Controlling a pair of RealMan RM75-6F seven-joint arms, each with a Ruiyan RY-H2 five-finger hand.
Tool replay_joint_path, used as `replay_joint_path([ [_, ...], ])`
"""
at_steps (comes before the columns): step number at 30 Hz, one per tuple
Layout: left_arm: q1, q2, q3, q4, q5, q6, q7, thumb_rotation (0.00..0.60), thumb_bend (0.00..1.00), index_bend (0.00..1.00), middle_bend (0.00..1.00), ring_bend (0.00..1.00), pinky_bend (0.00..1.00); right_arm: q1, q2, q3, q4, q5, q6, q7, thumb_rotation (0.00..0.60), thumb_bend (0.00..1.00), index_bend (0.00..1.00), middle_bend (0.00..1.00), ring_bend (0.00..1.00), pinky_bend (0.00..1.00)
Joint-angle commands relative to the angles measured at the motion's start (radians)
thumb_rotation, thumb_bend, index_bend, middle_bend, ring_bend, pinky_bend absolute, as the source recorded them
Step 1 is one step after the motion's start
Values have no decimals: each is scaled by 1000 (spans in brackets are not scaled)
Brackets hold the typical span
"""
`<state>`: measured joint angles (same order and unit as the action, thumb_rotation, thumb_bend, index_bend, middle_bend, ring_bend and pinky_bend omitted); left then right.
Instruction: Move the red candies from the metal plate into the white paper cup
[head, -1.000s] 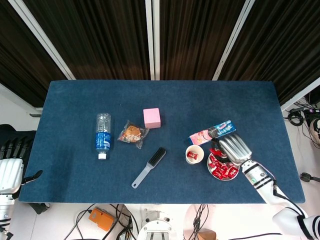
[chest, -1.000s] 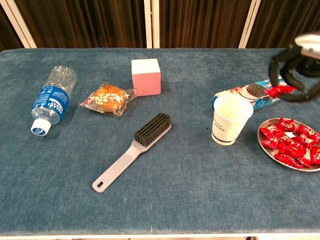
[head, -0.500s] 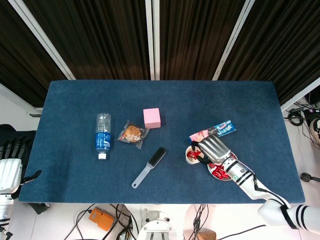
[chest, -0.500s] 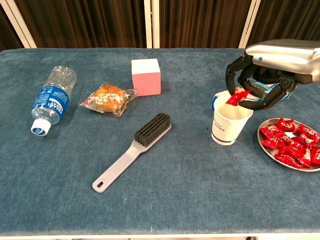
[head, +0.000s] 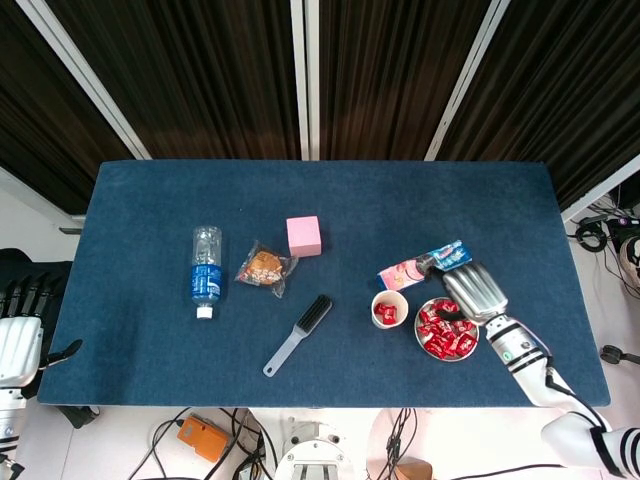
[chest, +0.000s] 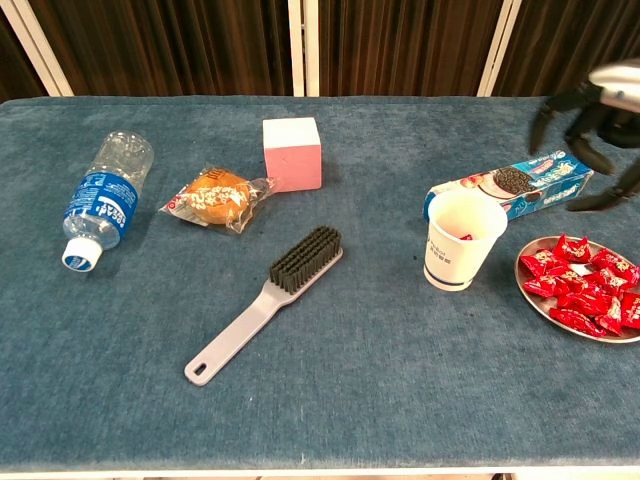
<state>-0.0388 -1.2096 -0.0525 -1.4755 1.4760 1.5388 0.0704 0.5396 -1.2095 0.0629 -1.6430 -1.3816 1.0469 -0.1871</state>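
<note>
The red, shiny-wrapped candies (chest: 585, 282) lie heaped on the round metal plate (chest: 535, 296), which sits near the front right of the blue felt-like surface (chest: 360, 380), its right side cut off by the chest view's edge. Some red candies also lie inside the white paper cup (chest: 458, 239), standing upright just left of the plate, apart from it. Behind both lies a long cardboard biscuit box (chest: 510, 188), flat and slanted. The right hand (chest: 590, 140) hangs above the plate's far side, over the box's right end, its dark fingers (chest: 545, 115) spread and curved with nothing between them. The left hand (head: 22, 330) sits off the surface's left edge, fingers straight and side by side.

Open blue cloth runs in front of the cup. Further left lie a grey plastic brush with dark bristles (chest: 264, 303), a pink foam cube (chest: 291, 153), a wrapped bun (chest: 217, 197) and a clear plastic bottle on its side (chest: 105, 198).
</note>
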Motion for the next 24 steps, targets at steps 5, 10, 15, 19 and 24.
replay_joint_path([
  [5,-1,-3,1,-2,4,0,2,600,0,100,57,0,0,-20,-43,-28,105,93,-69,-32,600,300,492,804,947,1000],
  [10,1,0,1,-7,4,5,5,600,0,100,57,0,0,-15,-77,-33,149,95,-95,-22,600,335,514,805,947,1000],
  [15,3,0,3,-9,2,4,6,600,0,100,57,0,0,-7,-102,-31,181,96,-114,-18,600,362,524,805,947,1000],
  [19,4,-1,3,-8,-1,3,6,600,0,100,57,0,0,-2,-115,-28,199,104,-128,-15,600,376,526,805,947,1000],
  [24,5,0,3,-7,-2,2,5,600,0,100,57,0,0,4,-129,-24,219,114,-141,-16,600,391,527,805,947,1000],
])
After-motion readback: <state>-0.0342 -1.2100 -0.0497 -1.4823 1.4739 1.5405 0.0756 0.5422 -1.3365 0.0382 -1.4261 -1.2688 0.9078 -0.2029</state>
